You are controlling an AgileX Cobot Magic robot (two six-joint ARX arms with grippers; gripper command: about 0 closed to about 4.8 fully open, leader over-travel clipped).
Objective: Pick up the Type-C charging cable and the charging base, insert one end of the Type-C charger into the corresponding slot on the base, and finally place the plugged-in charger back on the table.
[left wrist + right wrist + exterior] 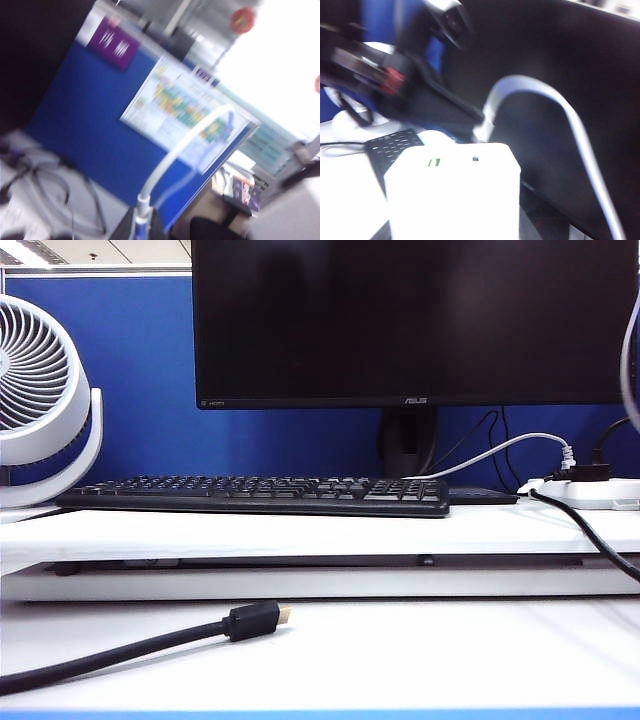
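1. Lying nearest on the counter [420, 650] is a thick black cable [140, 642] with a gold tip.
2. Farther back, a black keyboard [260, 494] is sitting on the raised white board, under a dark monitor [415, 320].
3. Up in the air, the right pincer [452, 220] is holding the charging base [452, 195]; its tips are hiding behind the block.
4. Just beyond it, the left pincer [142, 225] is squeezing shut on the Type-C charging cable [180, 150], right at the base's top edge.
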